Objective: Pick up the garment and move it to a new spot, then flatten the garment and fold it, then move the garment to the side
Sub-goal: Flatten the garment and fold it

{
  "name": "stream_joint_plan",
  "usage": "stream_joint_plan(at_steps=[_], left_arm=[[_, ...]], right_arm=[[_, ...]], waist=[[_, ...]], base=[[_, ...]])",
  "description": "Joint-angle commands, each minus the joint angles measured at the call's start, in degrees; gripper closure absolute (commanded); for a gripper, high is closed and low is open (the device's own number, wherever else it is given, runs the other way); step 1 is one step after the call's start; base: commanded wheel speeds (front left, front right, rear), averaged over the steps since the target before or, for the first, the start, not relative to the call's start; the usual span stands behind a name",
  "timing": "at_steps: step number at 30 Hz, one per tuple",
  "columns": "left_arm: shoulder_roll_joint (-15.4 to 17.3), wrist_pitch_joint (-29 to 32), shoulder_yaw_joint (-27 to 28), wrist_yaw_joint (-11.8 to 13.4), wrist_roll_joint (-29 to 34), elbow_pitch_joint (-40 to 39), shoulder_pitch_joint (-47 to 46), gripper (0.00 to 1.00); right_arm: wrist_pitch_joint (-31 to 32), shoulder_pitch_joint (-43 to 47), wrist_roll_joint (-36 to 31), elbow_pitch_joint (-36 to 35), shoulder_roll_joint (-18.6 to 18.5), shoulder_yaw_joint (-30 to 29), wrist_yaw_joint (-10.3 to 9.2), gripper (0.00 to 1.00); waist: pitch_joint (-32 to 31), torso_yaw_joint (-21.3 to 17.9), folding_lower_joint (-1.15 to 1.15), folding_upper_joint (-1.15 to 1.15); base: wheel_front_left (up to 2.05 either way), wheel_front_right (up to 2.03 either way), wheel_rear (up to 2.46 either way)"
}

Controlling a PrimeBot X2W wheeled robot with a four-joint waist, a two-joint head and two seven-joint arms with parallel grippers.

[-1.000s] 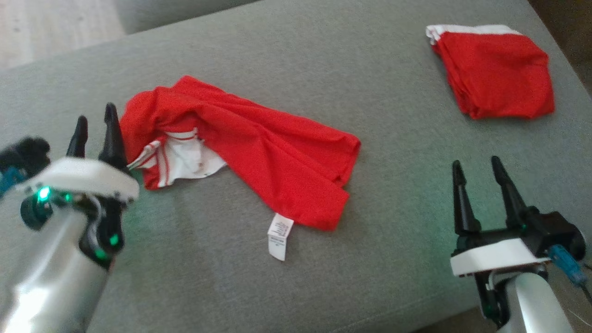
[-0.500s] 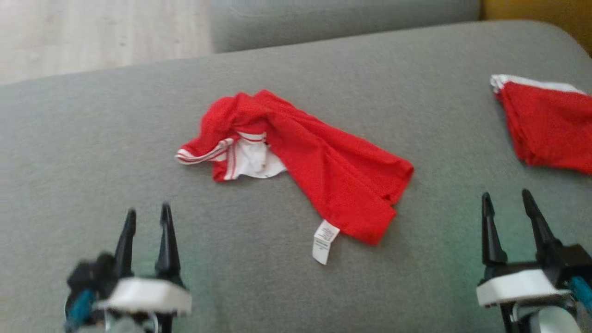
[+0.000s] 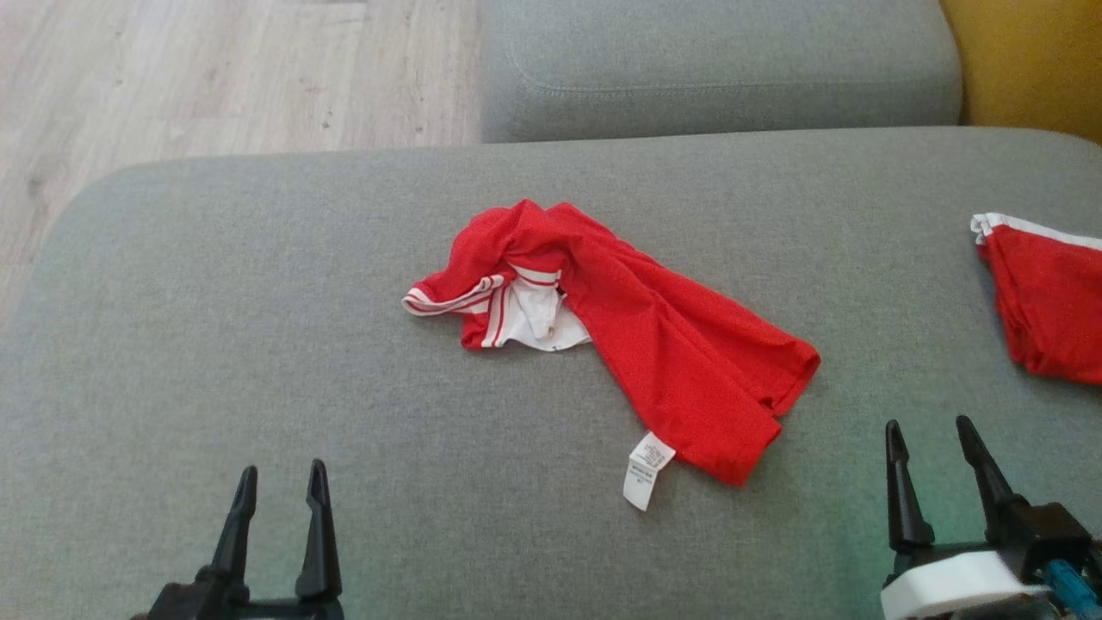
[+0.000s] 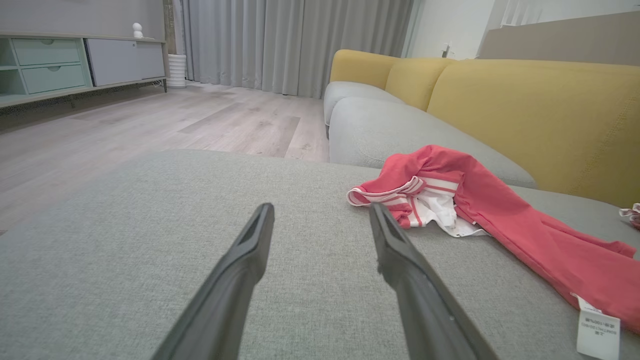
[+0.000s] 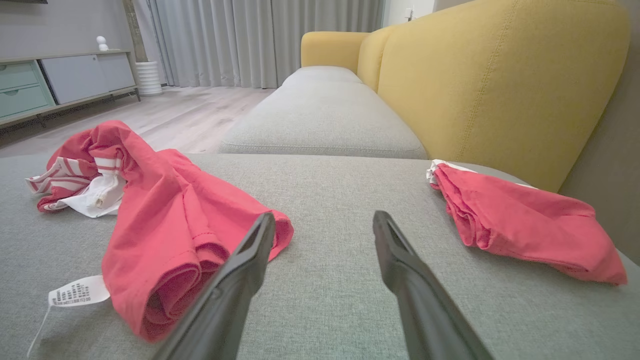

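A crumpled red garment (image 3: pixel 663 344) with a white striped collar and a white care label lies in the middle of the grey cushion (image 3: pixel 258 344). It also shows in the left wrist view (image 4: pixel 500 215) and the right wrist view (image 5: pixel 170 215). My left gripper (image 3: pixel 280 482) stands open at the lower left, apart from the cloth and empty (image 4: pixel 320 215). My right gripper (image 3: pixel 925 435) stands open at the lower right, just right of the garment's lower end, holding nothing (image 5: pixel 325 222).
A second red garment (image 3: pixel 1046 301), folded with a white edge, lies at the cushion's right edge (image 5: pixel 520 220). A further grey seat (image 3: pixel 715 69) and a yellow backrest (image 3: pixel 1024 60) lie beyond. Wooden floor (image 3: pixel 215 77) shows at the upper left.
The head camera has tilted up and shifted, so the scene sits lower and further right. My left gripper has pulled back from the garment's collar to the lower left. The garment lies as before.
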Motion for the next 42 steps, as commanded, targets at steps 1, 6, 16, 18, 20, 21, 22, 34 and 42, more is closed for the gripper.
stream_joint_plan(at_steps=[1, 6, 16, 18, 20, 21, 22, 34, 42], left_arm=[[-0.5, -0.6, 2.9, -0.8, 1.1, -1.4, -1.9, 0.00], [-2.1, -0.6, 5.2, -3.1, 3.2, -0.8, -2.0, 0.00], [-3.3, -0.6, 4.9, -5.7, 4.0, -0.4, -6.4, 0.00], [-3.4, -0.6, 3.3, -6.1, 3.9, 0.7, -9.5, 0.00], [-3.4, -0.6, 1.2, -6.4, 4.1, 2.5, -13.2, 0.00], [-3.4, -0.6, 0.3, -6.5, 4.1, 4.0, -15.2, 0.00], [-3.4, -0.6, -0.4, -6.6, 4.0, 5.7, -17.3, 0.00], [1.5, -0.6, -3.7, -6.8, 3.6, 23.6, -35.2, 0.00], [3.4, -0.6, -4.6, -6.8, 3.6, 28.5, -39.0, 0.00]], right_arm=[[-0.6, -1.1, 0.2, -1.6, -0.5, 1.6, 0.39, 0.00], [-0.6, -1.1, 0.2, -1.3, -0.5, 2.0, 0.39, 0.00], [-0.6, -3.5, 0.3, -2.1, -0.5, 3.8, 0.39, 0.00], [-0.6, -4.4, 0.2, -2.6, -0.5, 4.1, 0.39, 0.00], [-0.6, -5.4, 0.1, -3.2, -0.5, 4.6, 0.39, 0.00], [-0.6, -6.0, 0.1, -3.4, -0.5, 4.9, 0.39, 0.00], [-0.6, -6.5, 0.0, -3.7, -0.5, 5.2, 0.39, 0.00], [-0.6, -10.5, 0.6, -4.7, -0.5, 6.5, 0.39, 0.00], [-0.6, -11.8, 1.0, -4.6, -0.5, 6.7, 0.39, 0.00]], waist=[[-0.2, 0.2, 0.01, 0.00], [-0.3, -0.1, 0.01, 0.00], [3.3, -3.3, 0.01, 0.00], [4.7, -4.3, 0.01, 0.00], [6.5, -5.4, 0.01, 0.00], [7.6, -6.0, 0.01, 0.00], [8.6, -6.5, 0.01, 0.00], [15.9, -11.2, 0.01, 0.00], [16.8, -12.4, 0.01, 0.00]], base=[[0.00, 0.00, 0.00], [0.00, 0.00, 0.00], [0.00, 0.00, 0.00], [0.00, 0.00, 0.00], [0.00, 0.00, 0.00], [0.00, 0.00, 0.00], [0.00, 0.00, 0.00], [0.00, 0.00, 0.00], [0.00, 0.00, 0.00]])
